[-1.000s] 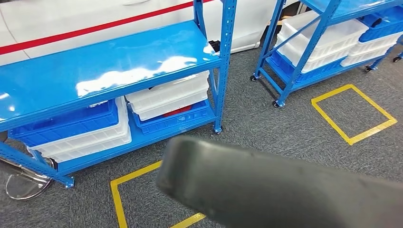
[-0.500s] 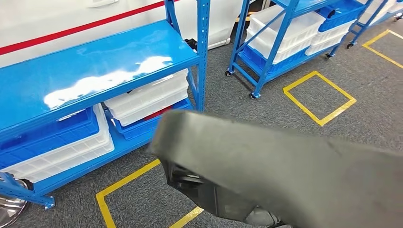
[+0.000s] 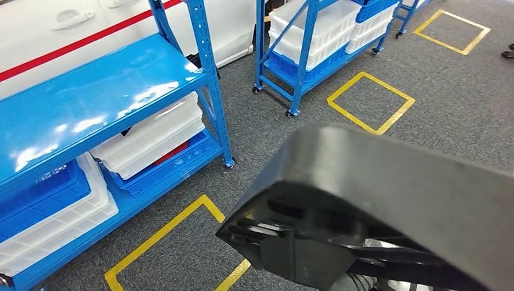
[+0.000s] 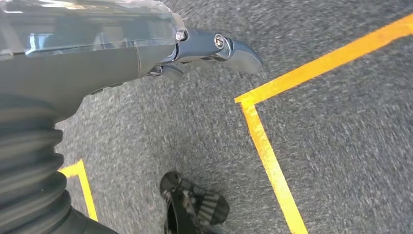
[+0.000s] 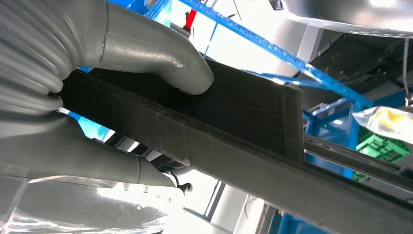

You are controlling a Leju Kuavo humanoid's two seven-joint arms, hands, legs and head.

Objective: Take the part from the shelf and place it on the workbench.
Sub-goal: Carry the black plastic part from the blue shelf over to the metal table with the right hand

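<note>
**Part held in right hand, clear of the shelf; bench not in sight**

The right hand gripped the part, thumb pressed on one broad face and fingers under the opposite face, the hold sitting at one end of the piece. The left hand hung over the carpet floor with nothing in it; its fingers were stretched out open.

The part was a large black moulded panel, carried off the shelving and looming close in the head view. It showed a flat matt outer face, a thick rounded edge and ribbing on its underside. Judgement: stiff, probably plastic and moderate in weight for its bulk, not fragile. The matt surface should not be slippery, but a long piece held at one end is likely to lever against the thumb; a hold nearer the middle, or on the ribs, would be steadier.

Surroundings: a blue shelf rack stood beside the robot, with white bins and blue bins on its lower tier. A second rack on castors stood further off. Yellow floor markings boxed the carpet. The part hid much of the floor ahead, a risk when walking near the rack posts.
</note>
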